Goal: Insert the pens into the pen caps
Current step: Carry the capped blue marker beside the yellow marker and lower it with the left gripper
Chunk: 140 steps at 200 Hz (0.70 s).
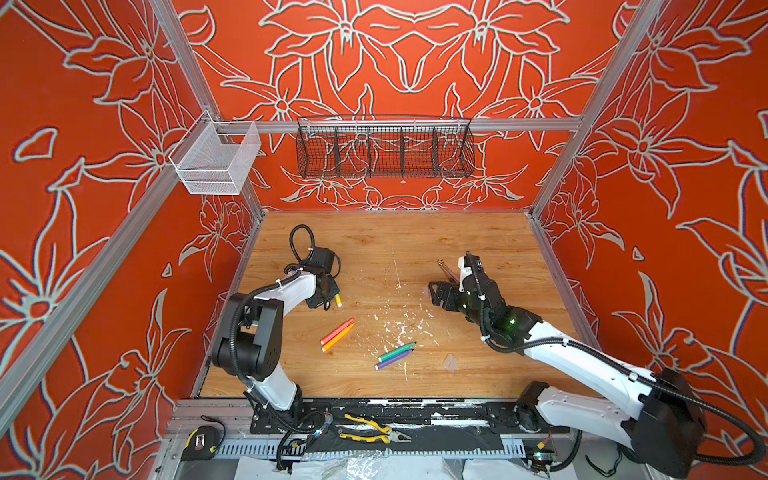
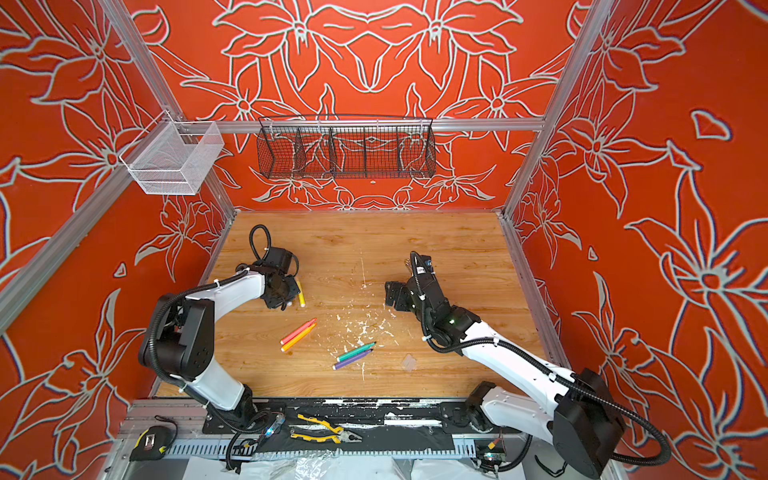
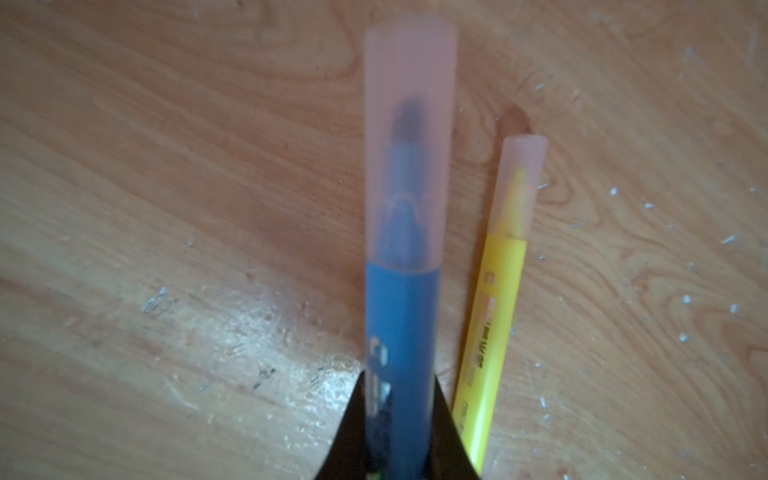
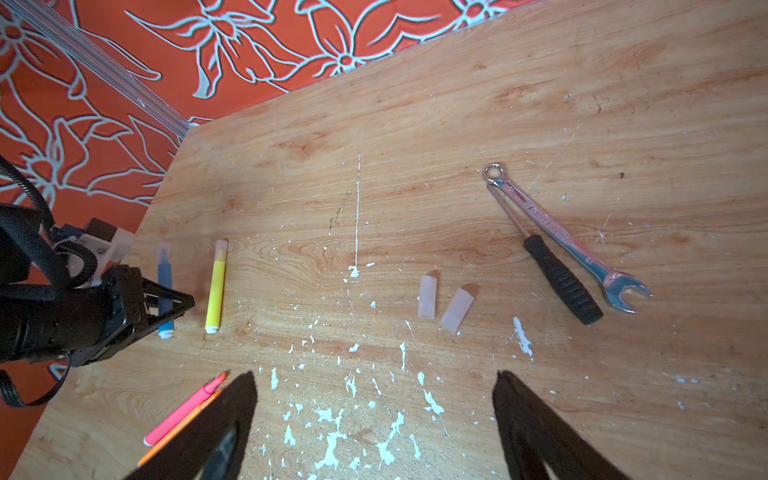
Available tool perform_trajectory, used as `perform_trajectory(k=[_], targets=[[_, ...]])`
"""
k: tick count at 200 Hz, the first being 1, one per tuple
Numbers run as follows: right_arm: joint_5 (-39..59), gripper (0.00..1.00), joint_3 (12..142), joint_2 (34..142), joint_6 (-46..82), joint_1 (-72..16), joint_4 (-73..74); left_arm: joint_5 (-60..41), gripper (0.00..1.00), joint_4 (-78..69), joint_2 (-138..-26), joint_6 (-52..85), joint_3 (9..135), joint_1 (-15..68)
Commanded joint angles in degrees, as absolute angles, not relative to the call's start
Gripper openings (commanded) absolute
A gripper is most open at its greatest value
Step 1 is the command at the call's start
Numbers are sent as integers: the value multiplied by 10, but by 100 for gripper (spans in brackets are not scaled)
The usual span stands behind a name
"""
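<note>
I am clamping my left gripper [image 3: 399,411] on the blue pen [image 3: 399,324]; its clear cap [image 3: 409,124] seems fully seated, though the view is blurry. The capped yellow pen [image 3: 494,324] is lying just beside it on the wooden table [image 3: 166,208]. My right gripper [image 4: 374,415] is hanging with its jaws wide apart, holding nothing, near two loose caps [image 4: 427,297] that are lying beside a screwdriver [image 4: 561,282] and a wrench [image 4: 557,232].

White-shelled arms [image 1: 582,370], black joints [image 1: 266,328], ribbed black cables [image 1: 552,341].

Wrench [image 4: 557,232], screwdriver [image 4: 562,283] nr loose caps [image 4: 427,297]
</note>
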<state>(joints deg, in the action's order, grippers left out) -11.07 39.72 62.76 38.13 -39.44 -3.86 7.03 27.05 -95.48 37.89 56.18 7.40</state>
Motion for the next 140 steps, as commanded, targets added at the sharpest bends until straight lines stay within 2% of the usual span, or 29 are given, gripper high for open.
perform_trajectory(k=[1, 22, 122, 140], targets=[[-120, 91, 414, 632, 378, -391, -53, 49, 0, 304, -973, 389, 588, 73], [-118, 90, 413, 637, 379, -391, -49, 48, 0, 310, -993, 393, 596, 70], [-99, 88, 422, 664, 392, -389, -54, -83, 0, 316, -1108, 352, 667, 68], [-105, 88, 422, 662, 391, -389, -57, -76, 0, 323, -1109, 350, 672, 76]])
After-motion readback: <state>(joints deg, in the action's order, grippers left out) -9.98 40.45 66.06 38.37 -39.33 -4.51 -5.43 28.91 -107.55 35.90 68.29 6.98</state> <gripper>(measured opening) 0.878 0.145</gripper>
